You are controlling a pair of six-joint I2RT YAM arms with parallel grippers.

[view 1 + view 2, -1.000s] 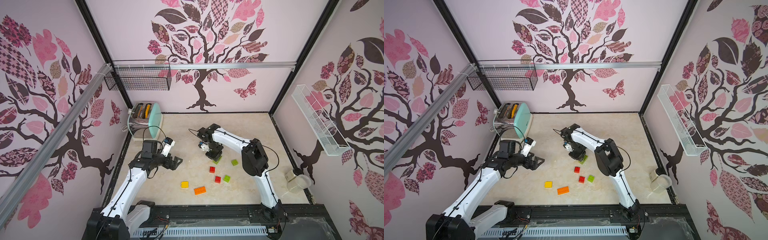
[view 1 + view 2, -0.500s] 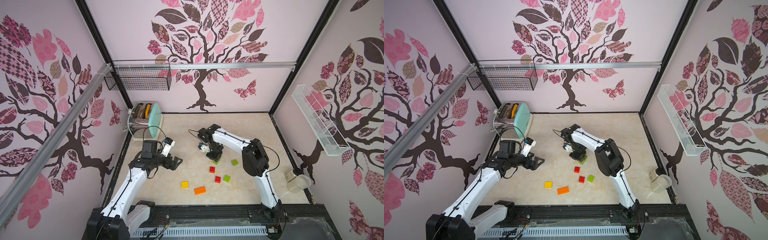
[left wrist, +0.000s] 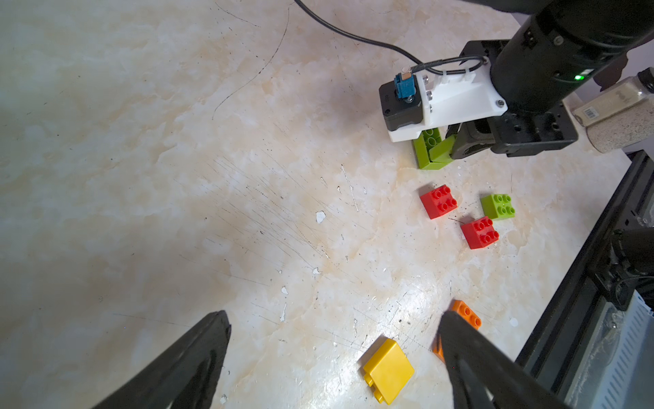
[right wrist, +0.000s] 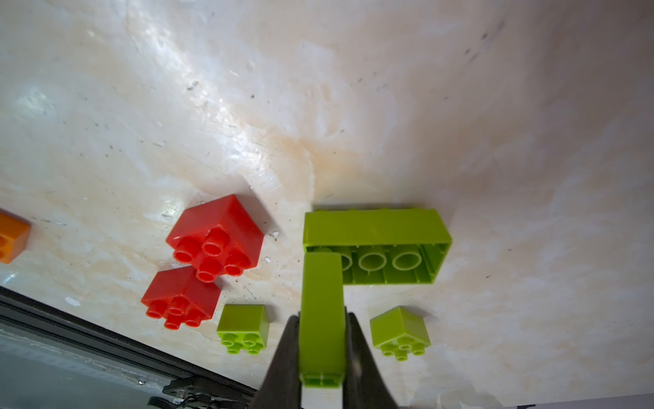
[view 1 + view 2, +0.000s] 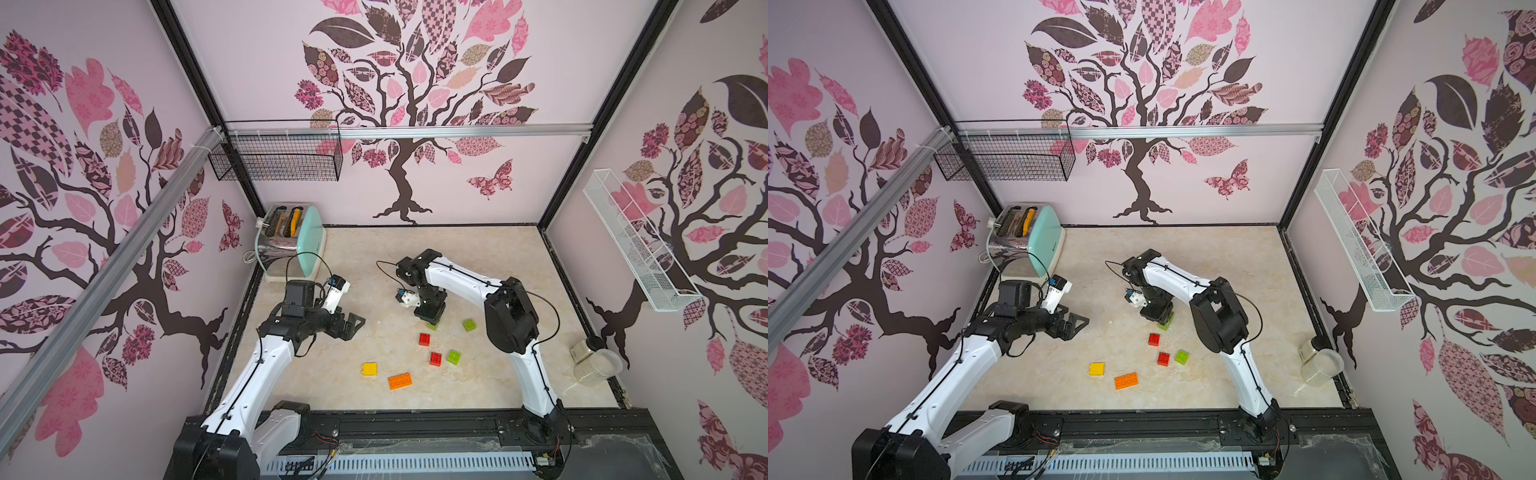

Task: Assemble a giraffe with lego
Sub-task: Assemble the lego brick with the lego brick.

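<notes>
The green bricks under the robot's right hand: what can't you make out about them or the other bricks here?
1. The held green brick and long green brick: in both top views the right hand covers all but a sliver; whether they have clicked together is unclear.
2. The orange brick: left wrist view, partly behind a finger of the left hand; right wrist view, cut by the picture's edge.

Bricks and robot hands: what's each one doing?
Right hand: shut on small green brick.
Small green brick: held, touching long green brick.
Long green brick: hollow side up.
Left hand: open.
Red bricks: loose, studs up.
Other green bricks: loose, studs up.
Yellow brick: loose, tipped over.
Orange brick: loose, studs up.
</notes>
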